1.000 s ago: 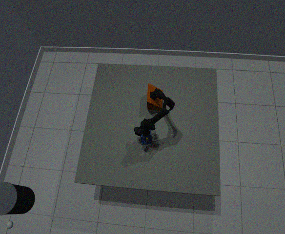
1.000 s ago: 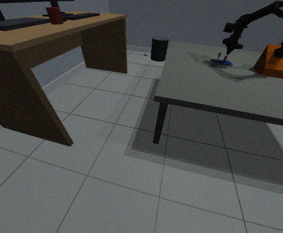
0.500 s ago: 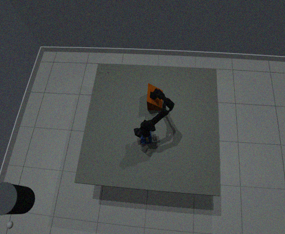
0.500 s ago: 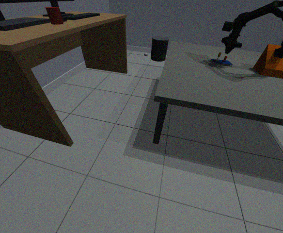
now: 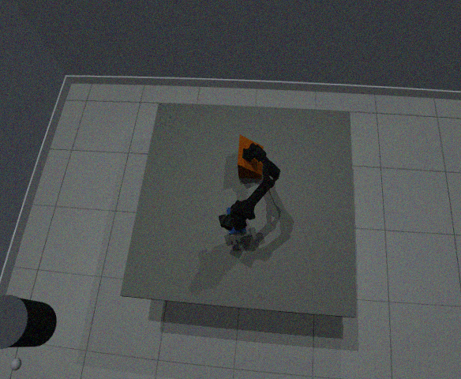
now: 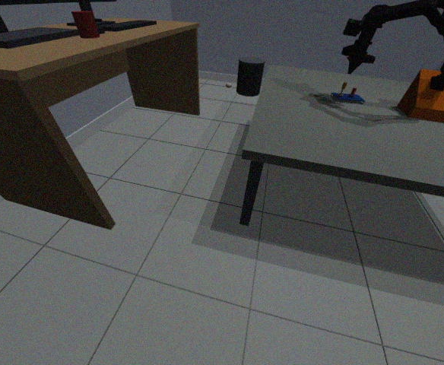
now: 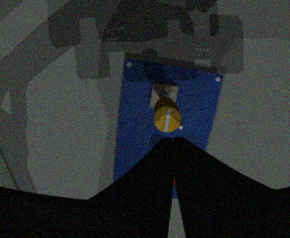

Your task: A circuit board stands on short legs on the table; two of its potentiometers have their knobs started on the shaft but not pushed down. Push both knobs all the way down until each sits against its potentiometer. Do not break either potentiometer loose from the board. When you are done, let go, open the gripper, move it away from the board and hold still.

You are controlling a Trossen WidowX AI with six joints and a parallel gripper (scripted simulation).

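Note:
The blue circuit board [image 5: 237, 230] [image 6: 356, 99] [image 7: 137, 124] lies on the table. The yellow knob [image 6: 344, 85] [image 7: 167, 119] stands high, with a thin stretch of shaft below it in the exterior view and a pale potentiometer body [image 7: 172, 92] under it. The red knob [image 6: 353, 91] stands lower, near the board; whether it touches its potentiometer is too small to tell. In the wrist view only a red sliver shows between the fingers. My gripper [image 6: 350, 72] [image 7: 172, 146] is shut and empty, pointing down above the board, higher than both knobs.
The orange arm base [image 5: 249, 170] [image 6: 430, 99] stands on the table [image 5: 304, 264] [image 6: 312, 137] behind the board. A wooden desk [image 6: 108, 47] with a red cup [image 6: 86, 25] and a dark bin [image 5: 14, 322] [image 6: 250, 77] stand away from the table.

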